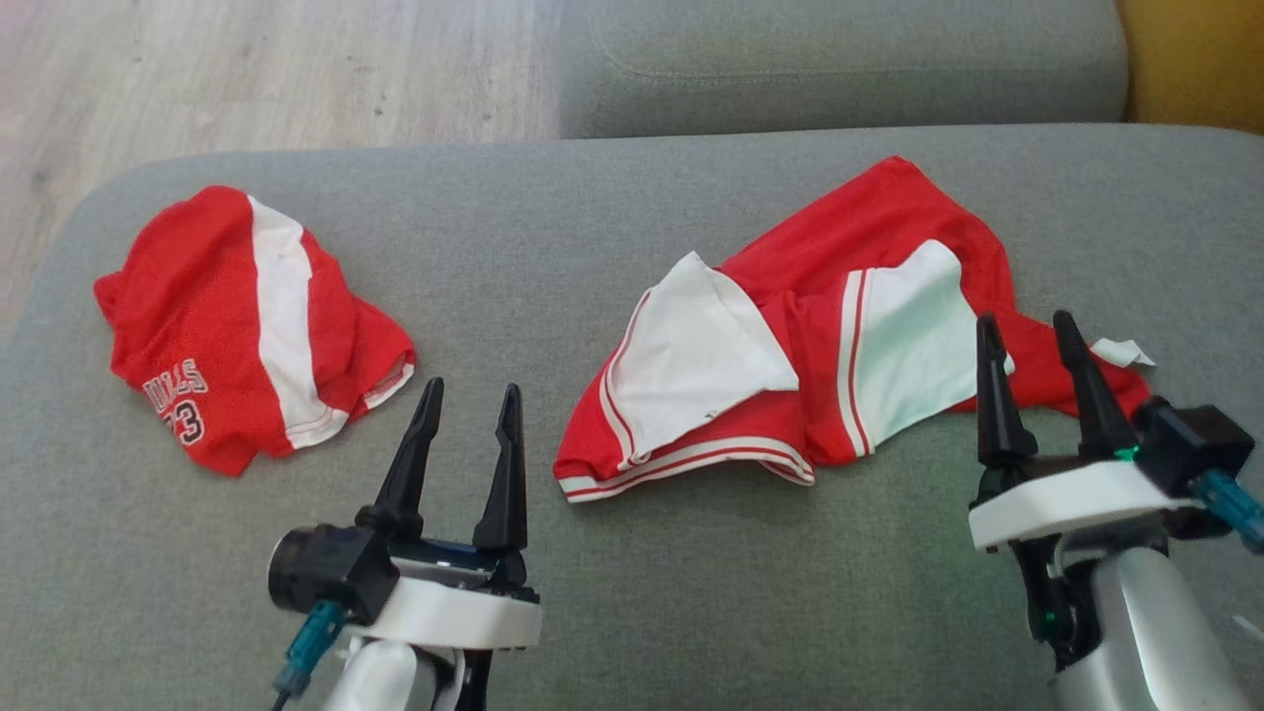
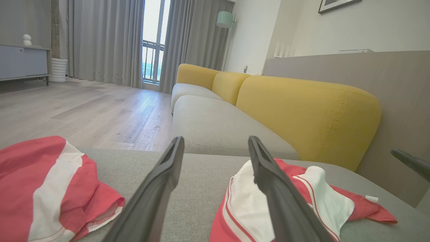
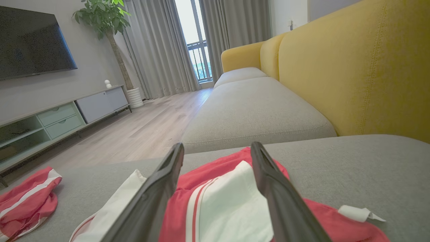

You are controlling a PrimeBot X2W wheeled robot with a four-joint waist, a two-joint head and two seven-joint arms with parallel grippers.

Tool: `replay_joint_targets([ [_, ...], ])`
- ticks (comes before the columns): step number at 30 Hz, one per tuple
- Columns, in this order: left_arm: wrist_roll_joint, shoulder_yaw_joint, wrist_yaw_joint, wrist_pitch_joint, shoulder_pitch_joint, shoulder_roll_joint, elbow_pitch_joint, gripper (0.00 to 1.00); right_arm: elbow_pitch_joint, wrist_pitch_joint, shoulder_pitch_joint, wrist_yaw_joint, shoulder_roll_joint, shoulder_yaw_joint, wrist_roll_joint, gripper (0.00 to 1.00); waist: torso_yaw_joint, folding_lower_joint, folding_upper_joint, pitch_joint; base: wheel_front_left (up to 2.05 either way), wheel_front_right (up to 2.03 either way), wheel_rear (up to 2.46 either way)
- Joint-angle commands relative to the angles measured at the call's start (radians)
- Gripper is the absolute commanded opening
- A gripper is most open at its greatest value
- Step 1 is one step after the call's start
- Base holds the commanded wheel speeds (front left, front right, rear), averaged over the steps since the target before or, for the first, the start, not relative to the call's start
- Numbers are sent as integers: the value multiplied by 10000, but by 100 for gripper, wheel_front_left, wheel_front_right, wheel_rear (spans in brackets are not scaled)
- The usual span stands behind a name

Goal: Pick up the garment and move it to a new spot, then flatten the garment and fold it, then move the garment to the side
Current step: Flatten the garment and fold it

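Two crumpled red and white garments lie on the grey sofa seat (image 1: 513, 247). The right garment (image 1: 839, 257), red with white panels and striped hems, is bunched up; it also shows in both wrist views (image 2: 242, 195) (image 3: 215, 208). My right gripper (image 1: 1027, 326) (image 3: 216, 146) hovers open over its near right edge, holding nothing. The left garment (image 1: 197, 296) (image 2: 33, 174) (image 3: 27, 198) is a red jersey with a white stripe and printed letters and numbers. Between the two garments, near the front, my left gripper (image 1: 469, 390) (image 2: 215, 139) stands open and empty.
Another grey seat cushion (image 1: 839, 59) adjoins the far side. A yellow backrest (image 2: 302, 111) runs along the right. Wooden floor (image 1: 247, 69) lies beyond the seat's far left edge. A small white tag (image 1: 1121, 351) sticks out of the right garment.
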Motion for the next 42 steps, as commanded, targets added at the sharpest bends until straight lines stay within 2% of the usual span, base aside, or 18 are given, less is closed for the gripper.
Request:
replay_joint_targets([
  [1,114,373,-28,-51,-413,8,-356,100,-405,-169,-290,-7,64,178,65,100,-72,0,-1,84,0,0,0],
  [7,98,236,-78,-51,-548,8,-337,100,-483,76,-534,-7,64,195,34,100,99,0,-1,285,0,0,0],
  [12,-8,-27,-74,-51,-748,8,-309,100,-266,781,-1197,-7,64,768,-425,100,561,0,-1,654,0,0,0],
  [15,-119,-176,-37,-51,-917,8,-355,100,54,1447,-1874,-7,-21,1280,-327,100,909,0,-1,956,0,0,0],
  [23,-455,-836,74,-51,-1327,8,-372,100,2100,3430,-3856,-7,-876,2614,984,100,1981,0,-1,1566,0,0,0],
  [31,-689,-1257,243,-51,-1471,8,-320,100,3861,3936,-5206,-7,-1762,3873,2061,100,2649,0,-1,1724,0,0,0],
  [36,-745,-1325,309,-51,-1524,8,-338,100,4746,4237,-5733,-7,-1999,4571,2555,100,2793,0,-1,1783,0,0,0],
  [37,-749,-1330,320,-51,-1527,8,-339,100,4862,4356,-5809,-7,-2015,4717,2708,48,2801,0,-1,1790,0,0,0],
  [38,-752,-1334,332,-51,-1532,8,-339,100,4903,4441,-5878,-7,-2032,4897,2875,0,2803,0,-1,1796,0,0,0],
  [42,-752,-1325,357,-51,-1527,8,-314,100,4878,4572,-6116,-7,-2085,5287,3756,0,2746,0,-1,1760,0,0,0],
])
